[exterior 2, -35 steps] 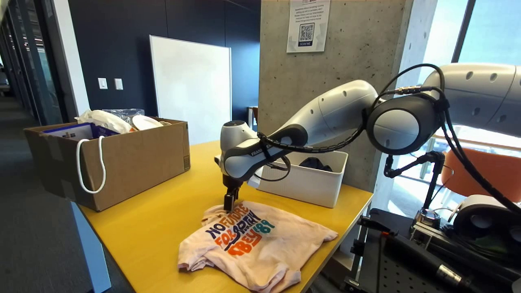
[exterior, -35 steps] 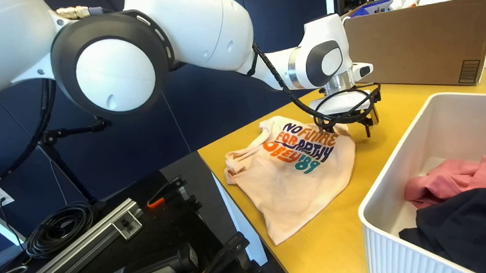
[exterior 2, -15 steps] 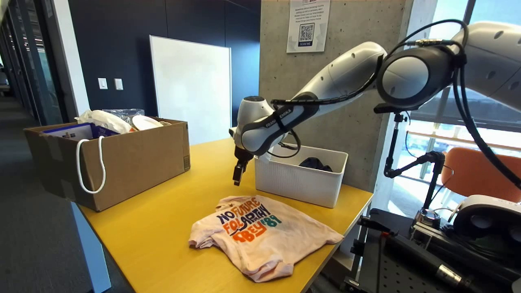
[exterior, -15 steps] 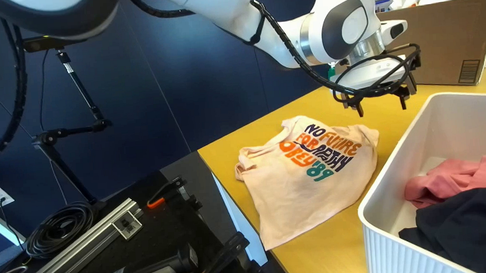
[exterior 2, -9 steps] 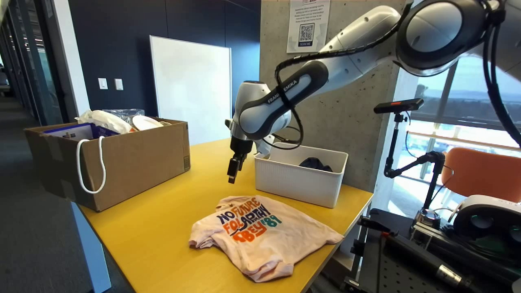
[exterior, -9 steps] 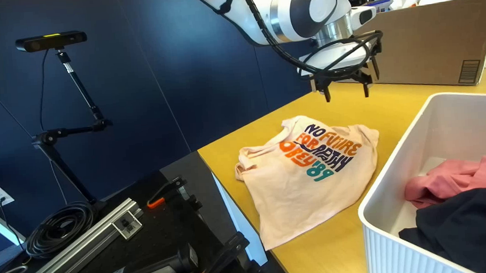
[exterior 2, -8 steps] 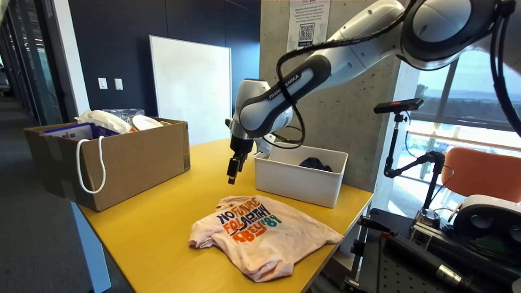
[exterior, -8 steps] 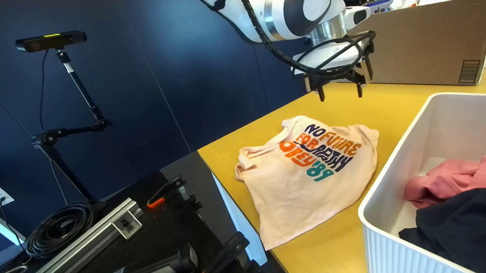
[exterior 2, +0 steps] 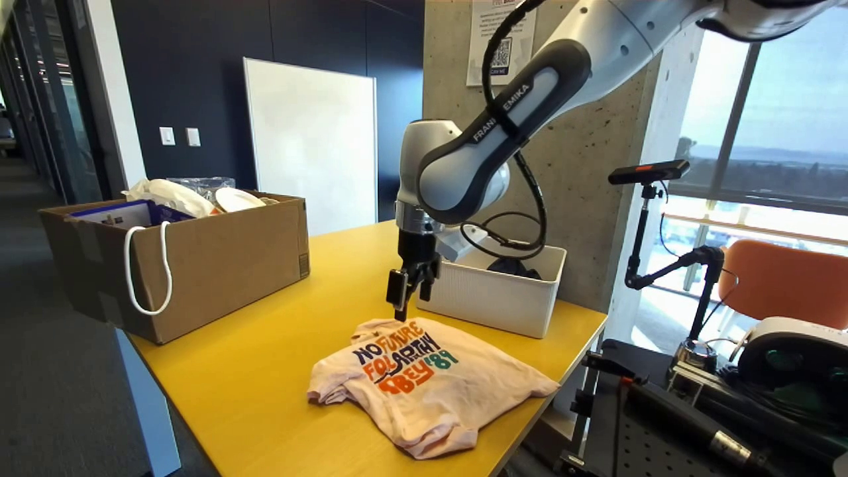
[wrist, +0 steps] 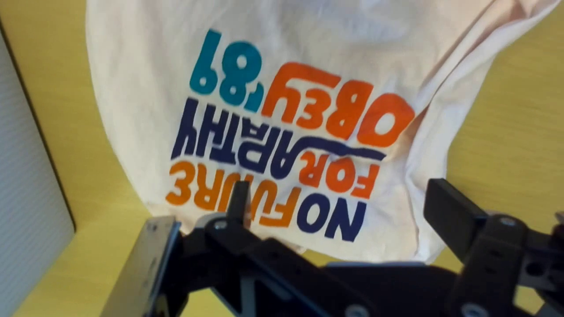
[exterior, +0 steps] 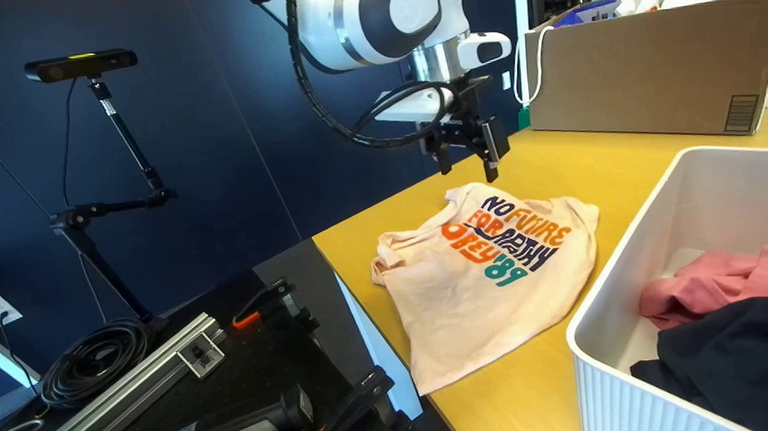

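Here, gripper (exterior: 468, 172) pointing down, fingers (wrist: 454, 220) well apart and holding nothing, arm (exterior 2: 510, 119) slanting down to a near-upright wrist (exterior 2: 419, 172), peach printed shirt (exterior: 490, 309) just below on the yellow table (exterior: 502, 408), white bin (exterior: 612, 395) beside it, cardboard box (exterior: 636, 80) farther off.

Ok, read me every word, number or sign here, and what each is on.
"NO FUTURE FOR APATHY OBEY '89", on the shirt; APATHY is my best reading.
"FRAN… EMIKA", on the robot arm, with a strap between.
"…AN ME", under the QR code on the poster; the rest hidden or too small.
Too blurred to read: the labels on the cardboard box and the black tool.
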Robot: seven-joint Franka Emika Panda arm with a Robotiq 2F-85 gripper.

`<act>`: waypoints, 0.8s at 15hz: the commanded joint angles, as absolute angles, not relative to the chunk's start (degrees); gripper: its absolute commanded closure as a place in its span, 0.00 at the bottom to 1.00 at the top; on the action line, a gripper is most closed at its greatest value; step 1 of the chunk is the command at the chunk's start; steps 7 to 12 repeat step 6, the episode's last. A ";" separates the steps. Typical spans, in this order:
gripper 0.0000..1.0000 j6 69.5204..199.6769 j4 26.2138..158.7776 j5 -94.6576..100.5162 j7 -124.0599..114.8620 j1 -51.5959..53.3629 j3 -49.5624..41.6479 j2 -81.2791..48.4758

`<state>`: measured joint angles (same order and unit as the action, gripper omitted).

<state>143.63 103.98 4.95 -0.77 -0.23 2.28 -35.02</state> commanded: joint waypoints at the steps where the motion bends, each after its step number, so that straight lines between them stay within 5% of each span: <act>1: 0.00 145.37 118.29 4.53 -8.99 3.51 -0.57 -25.10; 6: 0.00 146.28 131.56 5.58 -13.97 4.40 -2.12 -17.14; 12: 0.00 146.28 131.56 5.58 -13.97 4.40 -2.12 -17.14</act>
